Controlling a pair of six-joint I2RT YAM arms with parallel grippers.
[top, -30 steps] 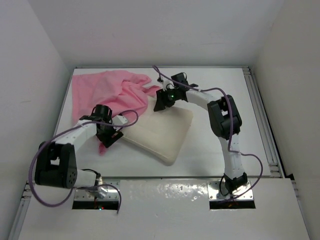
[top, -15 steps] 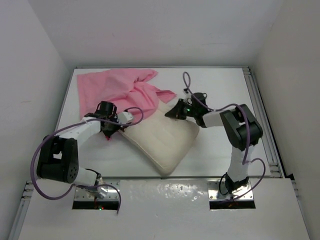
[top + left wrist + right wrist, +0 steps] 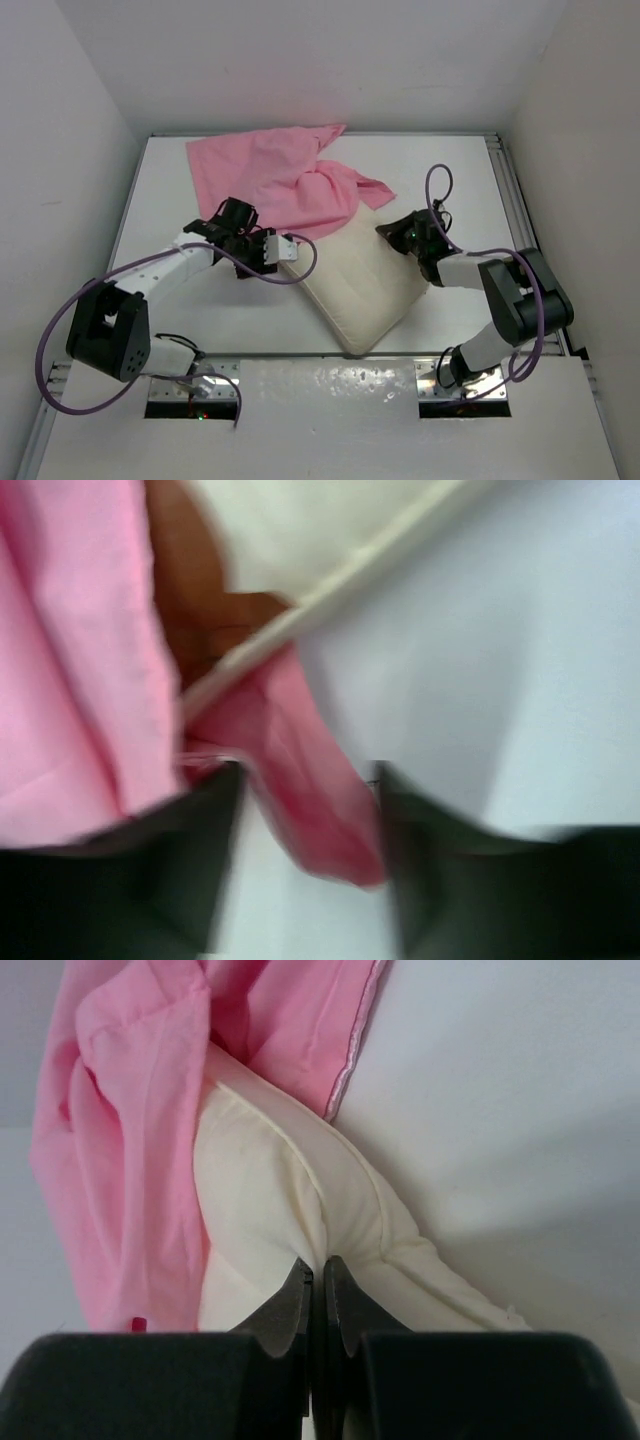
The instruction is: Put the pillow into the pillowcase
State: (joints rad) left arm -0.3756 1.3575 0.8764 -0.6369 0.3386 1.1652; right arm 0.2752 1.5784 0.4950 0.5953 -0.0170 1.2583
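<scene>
Low and outstretched, right arm (image 3: 470, 268), fingers (image 3: 287, 1312) tight on the pillow (image 3: 260, 1190).

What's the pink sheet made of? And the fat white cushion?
The pillowcase looks like thin, satiny woven cloth: it crumples into soft folds, its hem slightly shiny. The pillow seems matte cream fabric over soft stuffing: plump, with a piped seam.

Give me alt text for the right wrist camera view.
The right gripper, dark fingers pressed together, pinches the corded edge of a plump cream-white rectangular pillow. A glossy pink satin pillowcase drapes over the pillow's left side; white table lies right.
</scene>
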